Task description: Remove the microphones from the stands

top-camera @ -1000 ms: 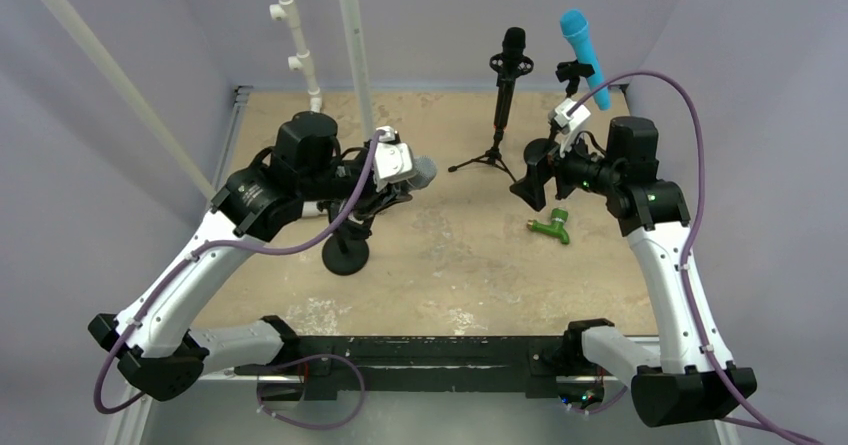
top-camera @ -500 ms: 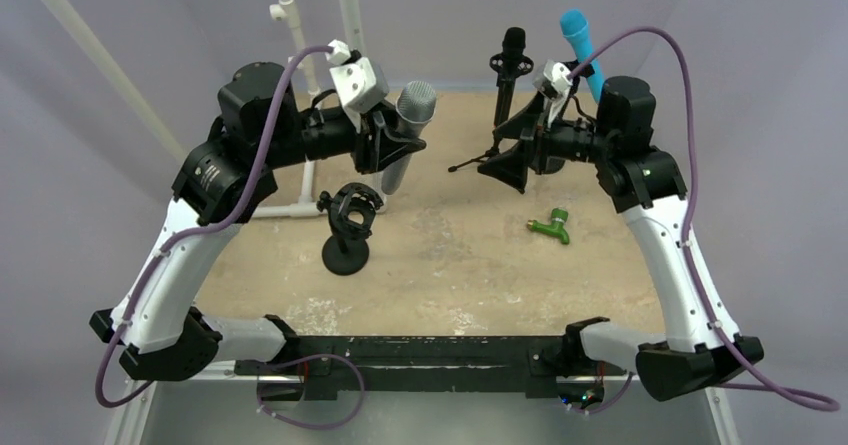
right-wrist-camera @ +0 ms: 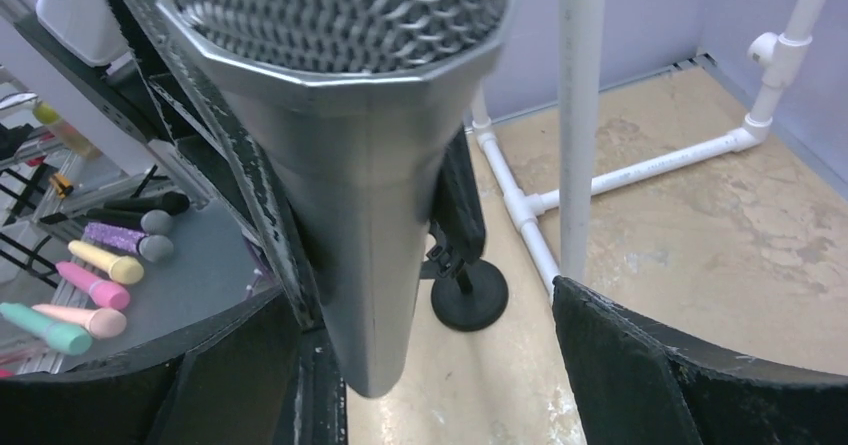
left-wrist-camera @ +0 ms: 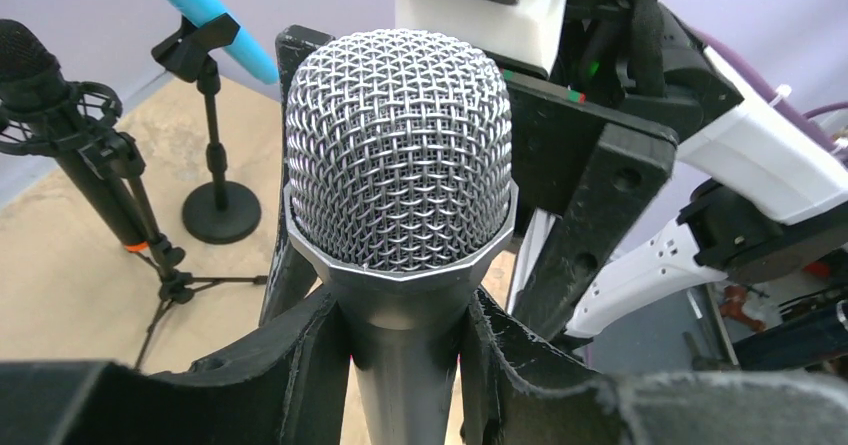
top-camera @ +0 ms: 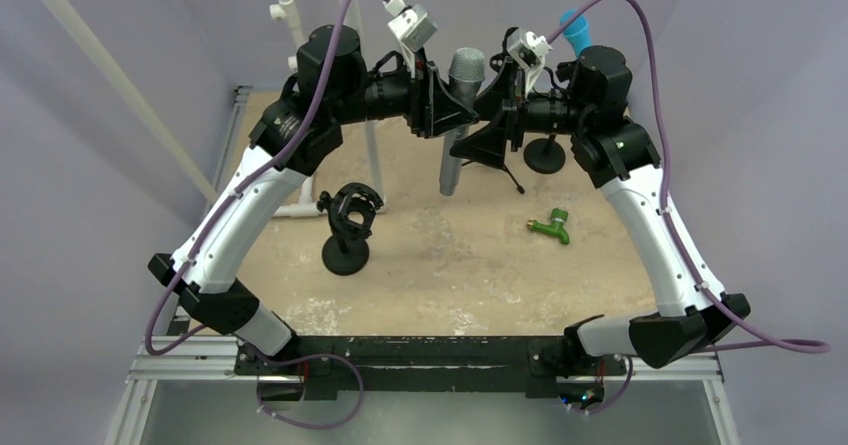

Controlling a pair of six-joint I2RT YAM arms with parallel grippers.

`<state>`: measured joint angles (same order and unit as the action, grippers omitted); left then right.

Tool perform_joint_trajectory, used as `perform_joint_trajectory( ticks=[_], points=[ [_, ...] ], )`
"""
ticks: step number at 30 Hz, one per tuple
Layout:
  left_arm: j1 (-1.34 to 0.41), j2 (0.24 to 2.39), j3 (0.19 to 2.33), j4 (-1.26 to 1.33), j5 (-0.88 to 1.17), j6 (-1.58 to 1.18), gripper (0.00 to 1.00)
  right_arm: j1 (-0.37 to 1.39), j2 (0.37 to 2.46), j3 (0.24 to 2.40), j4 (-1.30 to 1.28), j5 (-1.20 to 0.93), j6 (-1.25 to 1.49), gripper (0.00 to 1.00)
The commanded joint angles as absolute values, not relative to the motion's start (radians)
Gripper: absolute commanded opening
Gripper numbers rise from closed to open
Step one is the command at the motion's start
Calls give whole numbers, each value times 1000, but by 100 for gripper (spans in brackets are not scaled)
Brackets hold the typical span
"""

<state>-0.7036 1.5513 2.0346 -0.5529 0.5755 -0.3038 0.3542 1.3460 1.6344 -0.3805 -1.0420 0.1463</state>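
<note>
The left jaws are clenched on the microphone [left-wrist-camera: 400,155], gripping its grey barrel just below the mesh head. It is held upright and clear of the counter [top-camera: 450,265], at 12 o'clock in the top view. The stand [top-camera: 347,227] is seen with its clip empty, at about 7 o'clock from the microphone and well apart from it.

The right jaws are spread wide, and the barrel is taken between them from the opposite side. In the right wrist view it lies close against one finger [right-wrist-camera: 230,365] and well off the other [right-wrist-camera: 650,385]; contact cannot be confirmed.

From above, the grip itself is masked by both sets of jaws. Only the tip of a blue microphone [top-camera: 573,25] is shown, at 1 o'clock. In the left wrist view it is cut off by the top edge, and a black microphone [left-wrist-camera: 45,75] on a tripod is revealed at 9 o'clock. There the barrel's lower end is cropped, but the right wrist view shows it hanging free. A row of coloured microphones [right-wrist-camera: 90,275] is caught by that camera alone, at 8 o'clock. A green fitting [top-camera: 550,228] is shown only from above.
</note>
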Motion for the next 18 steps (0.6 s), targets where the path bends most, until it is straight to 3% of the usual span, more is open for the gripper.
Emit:
perform_joint_trajectory(
  ticks=[1, 4, 10, 13, 18],
  points=[
    [-711, 1558, 2094, -449, 598, -424, 0, 365, 1347, 1657, -310, -1075, 197, 93],
    [-711, 1576, 2098, -434, 591, -463, 0, 367, 1347, 1621, -262, -1070, 237, 90],
    [-710, 1574, 2088, -421, 580, -501, 0, 366, 1350, 1587, -198, -1058, 284, 73],
    [-710, 1565, 2069, -425, 566, -508, 0, 366, 1348, 1565, -157, -1064, 319, 60],
    [-704, 1544, 2031, -433, 556, -501, 0, 365, 1325, 1525, -130, -1062, 340, 25]
  ],
)
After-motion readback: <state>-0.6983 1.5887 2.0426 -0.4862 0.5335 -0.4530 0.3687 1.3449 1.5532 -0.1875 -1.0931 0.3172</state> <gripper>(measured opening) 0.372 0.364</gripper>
